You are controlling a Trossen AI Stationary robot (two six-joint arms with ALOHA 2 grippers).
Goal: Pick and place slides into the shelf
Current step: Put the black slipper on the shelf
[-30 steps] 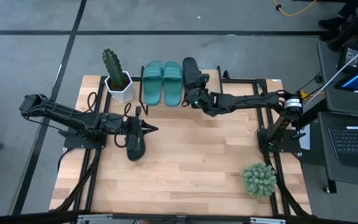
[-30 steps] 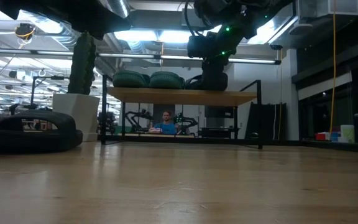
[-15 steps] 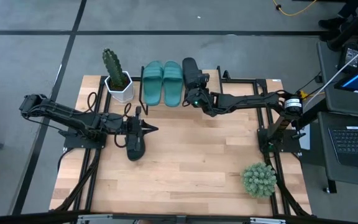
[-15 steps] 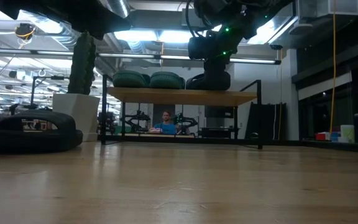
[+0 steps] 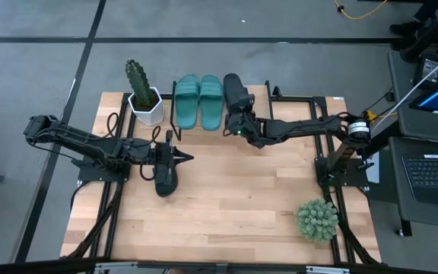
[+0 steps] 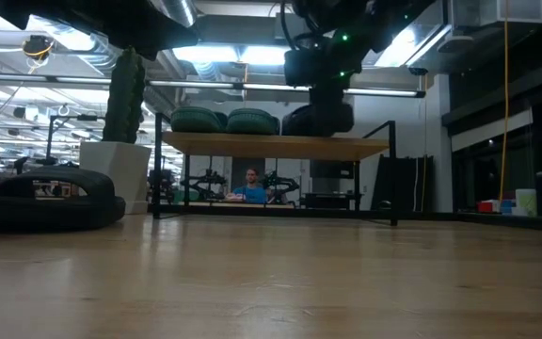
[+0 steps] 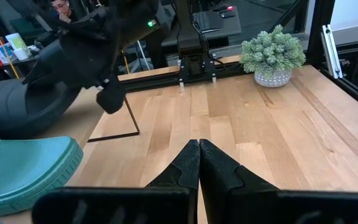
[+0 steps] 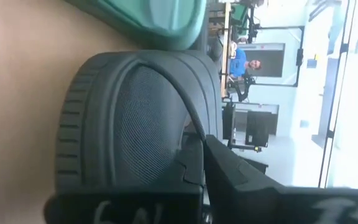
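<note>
Here the right fingers (image 8: 205, 163) seem clamped on a black slide (image 5: 233, 90); the left fingers (image 7: 199, 163) are closed, empty.

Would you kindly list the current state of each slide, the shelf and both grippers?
Two teal-green rubber slides: side by side on the shelf.
Black slide: on the shelf, right gripper shut on it.
Second black slide: on the table.
Wooden shelf: holding three slides.
Left gripper: shut, empty.

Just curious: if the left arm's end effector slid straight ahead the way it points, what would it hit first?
Probably nothing nearby: the left end effector, shut, faces bare table; the succulent pot sits slightly aside.
</note>
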